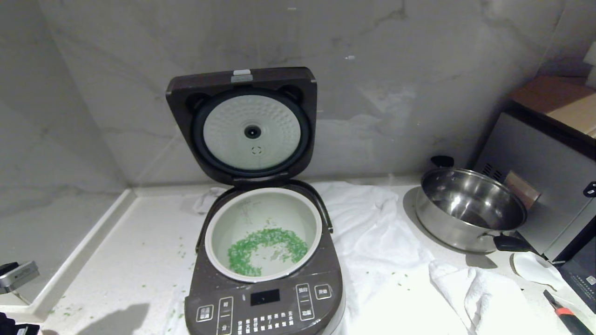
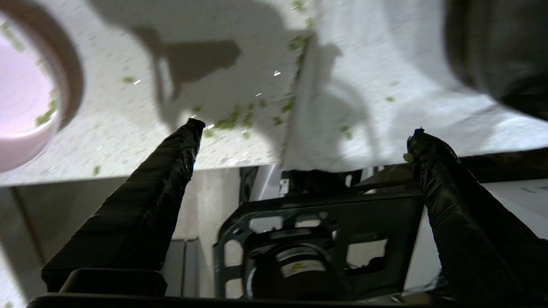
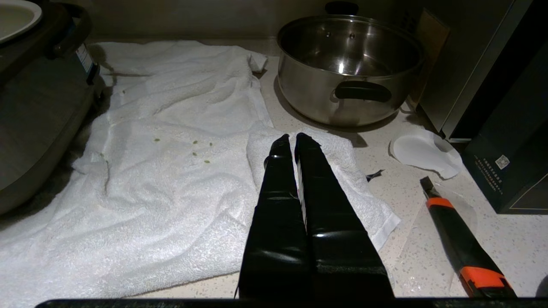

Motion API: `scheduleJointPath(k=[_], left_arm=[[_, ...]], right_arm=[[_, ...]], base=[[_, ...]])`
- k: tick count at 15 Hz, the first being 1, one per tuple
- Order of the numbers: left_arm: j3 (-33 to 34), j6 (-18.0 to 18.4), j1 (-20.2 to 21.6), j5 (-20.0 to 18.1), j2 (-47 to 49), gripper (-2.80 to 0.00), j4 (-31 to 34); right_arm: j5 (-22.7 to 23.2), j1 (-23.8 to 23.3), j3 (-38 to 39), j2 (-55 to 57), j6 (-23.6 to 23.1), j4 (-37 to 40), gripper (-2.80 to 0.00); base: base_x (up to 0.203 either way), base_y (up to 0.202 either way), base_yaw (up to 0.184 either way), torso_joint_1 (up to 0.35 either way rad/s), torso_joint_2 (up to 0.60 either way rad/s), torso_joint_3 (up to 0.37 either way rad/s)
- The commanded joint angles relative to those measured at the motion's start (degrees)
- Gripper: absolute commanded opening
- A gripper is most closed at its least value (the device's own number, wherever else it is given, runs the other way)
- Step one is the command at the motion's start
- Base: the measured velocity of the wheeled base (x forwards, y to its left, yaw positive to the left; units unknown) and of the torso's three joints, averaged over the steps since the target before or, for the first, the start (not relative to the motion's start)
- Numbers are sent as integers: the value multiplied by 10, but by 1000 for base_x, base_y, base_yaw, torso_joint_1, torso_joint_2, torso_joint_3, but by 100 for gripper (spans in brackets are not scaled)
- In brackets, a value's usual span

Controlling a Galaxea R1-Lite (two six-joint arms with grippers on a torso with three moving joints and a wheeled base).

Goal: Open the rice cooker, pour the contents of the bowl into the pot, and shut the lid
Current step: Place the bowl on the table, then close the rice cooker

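Observation:
The rice cooker point(image 1: 265, 298) stands mid-counter with its lid point(image 1: 242, 125) swung up, the white dimpled disc facing me. Its pot point(image 1: 263, 232) holds the contents point(image 1: 265, 246), a ring of bright green bits. In the left wrist view the pink bowl point(image 2: 21, 107) rests on the counter off to one side of my left gripper point(image 2: 306, 130), with a few green bits clinging inside. That gripper is open, its fingers wide apart with nothing between them, near the counter's front edge. My right gripper point(image 3: 294, 139) is shut and empty above a folded white towel point(image 3: 325, 171).
A white towel point(image 1: 372, 242) lies under and to the right of the cooker. A steel pan point(image 1: 470, 209) with black handles, a dark box point(image 1: 549, 177), a white scrap point(image 3: 424, 152) and an orange-black knife point(image 3: 462, 244) sit at the right. Green bits point(image 2: 231, 119) are scattered on the counter.

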Motion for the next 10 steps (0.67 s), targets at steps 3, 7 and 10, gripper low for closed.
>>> scheduleJointPath(k=[3,7,10], left_arm=[[-61,-101,-141,-28,-41,-280,0],[-167,-247,-249,-16,-25,-280,-64],[-200,-345,-295,-1,-19,-280,-136]], right_arm=[[0,0,0,0,0,0,-280],[0,0,0,0,0,0,-280],[0,0,0,0,0,0,-280]], base=[[0,0,0,0,0,0],[0,0,0,0,0,0],[0,0,0,0,0,0]])
